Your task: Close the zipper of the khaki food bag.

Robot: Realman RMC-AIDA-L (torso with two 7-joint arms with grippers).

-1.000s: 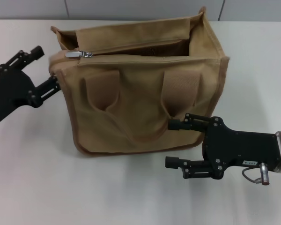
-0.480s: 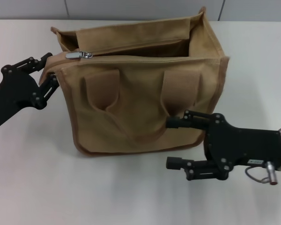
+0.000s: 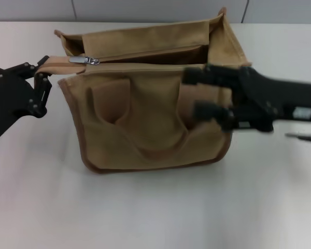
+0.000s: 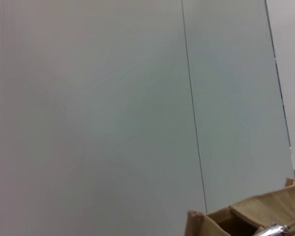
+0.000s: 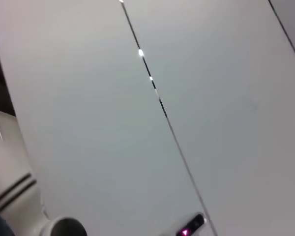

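The khaki food bag point(image 3: 145, 119) stands on the white table, its top open, two handles facing me. The zipper point(image 3: 145, 66) runs along the front top edge, with its silver pull tab point(image 3: 85, 60) at the bag's left end. My left gripper point(image 3: 43, 70) is at the bag's top left corner, shut on the end of the fabric strip there. My right gripper point(image 3: 199, 93) is open and raised in front of the bag's upper right part, motion-blurred. The left wrist view shows the bag's corner point(image 4: 246, 216) and the pull tab point(image 4: 273, 229).
The white table point(image 3: 145, 207) spreads in front of and beside the bag. A grey panelled wall point(image 4: 113, 98) rises behind the table. The right wrist view shows mostly wall panels point(image 5: 187, 73).
My left gripper closed on the bag's top left corner and pulled it slightly left. My right gripper rose from the table at the bag's lower right to the bag's upper right.
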